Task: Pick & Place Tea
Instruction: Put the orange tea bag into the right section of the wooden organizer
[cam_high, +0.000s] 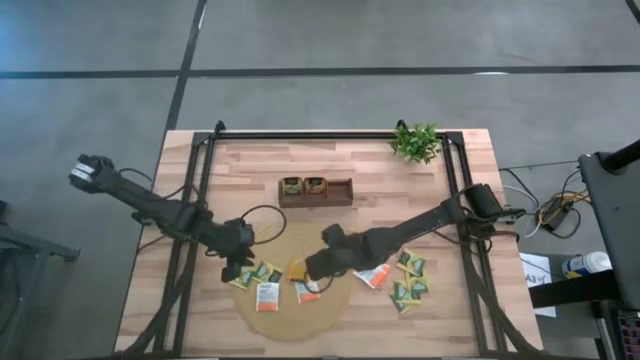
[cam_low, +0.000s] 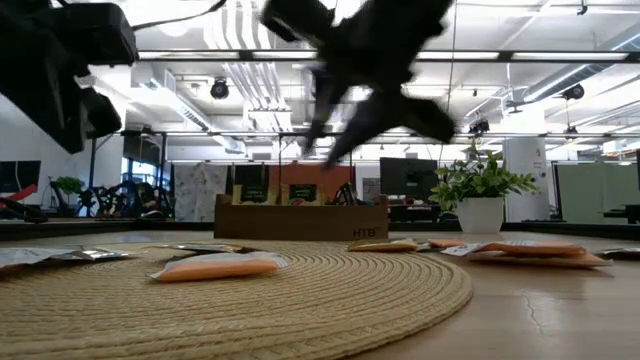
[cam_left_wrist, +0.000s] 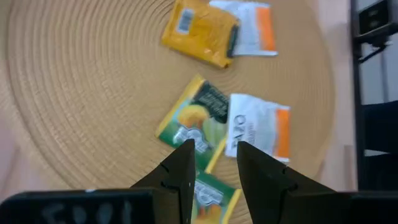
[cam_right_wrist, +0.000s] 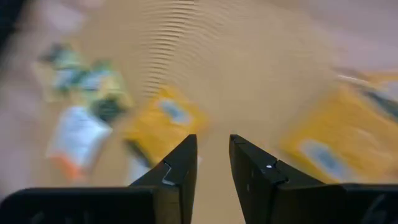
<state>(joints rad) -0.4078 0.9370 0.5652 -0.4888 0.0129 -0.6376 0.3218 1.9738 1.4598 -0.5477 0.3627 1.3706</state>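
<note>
Small flat tea sachets (cam_high: 266, 296), yellow, green and white-orange, lie scattered on the round woven tan mat (cam_high: 285, 320) and the wooden counter (cam_high: 350, 160) beside it. The left gripper (cam_left_wrist: 214, 163) hovers over the mat's sachets, fingers slightly apart, empty. The right gripper (cam_right_wrist: 212, 163) hangs above the mat's yellow sachet (cam_right_wrist: 165, 121), narrowly parted, holding nothing.

Table (cam_high: 340, 165): pale wood planks, matt, grain visible. Round mat (cam_high: 290, 310): woven straw-like fibre in coiled ridges, rough, matt. Tea sachets (cam_left_wrist: 193, 115): printed paper or foil, smooth with a slight sheen, crinkled at sealed edges. Tray (cam_high: 342, 192) at 12 o'clock of the mat: dark stained wood, matt. Left gripper (cam_left_wrist: 214, 163) fingers (cam_left_wrist: 181, 168): dark hard plastic, smooth, semi-matt. Plant (cam_low: 480, 178) pot (cam_low: 480, 214): white, smooth.
</note>
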